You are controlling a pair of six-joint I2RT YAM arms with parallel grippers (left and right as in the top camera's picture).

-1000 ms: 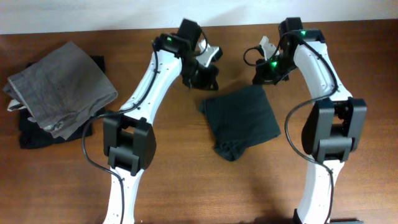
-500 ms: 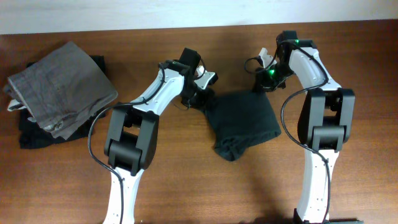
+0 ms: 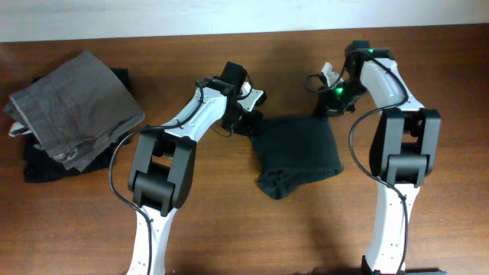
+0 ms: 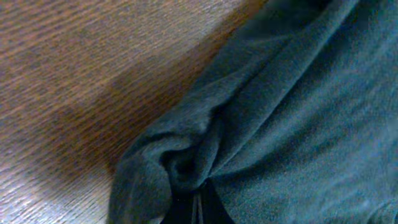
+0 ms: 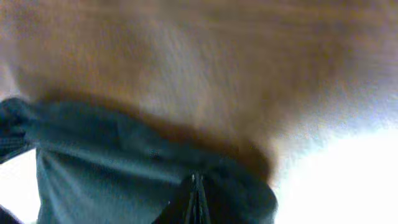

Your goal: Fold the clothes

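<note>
- Both arms have come down since a sec ago: left gripper (image 3: 246,124) & right gripper (image 3: 330,111) were up past the far edge of the T-shirt (image 3: 299,153). Now each sits on a far corner of it.
- T-shirt lies mid table (image 3: 252,237), betw the 2 arms. It is folded into a small dark block, plain side up, and no letters show.
- L gripper is shut and pressing on top of the cloth at the far left corner. The wrist view shows it up close.
- R gripper has its jaws all but closed, pressing on the thin far right edge.
- Why both corners? Prob so the edge stays straight & the cloth gets pressed flat.
- Near edge has a lumpy bit sticking out, so the fold isn't neat yet.
- Grey trousers (image 3: 76,107) lie on a black garment (image 3: 34,168) at the far left, well apart. They are out of the way & not part of this job.
</note>
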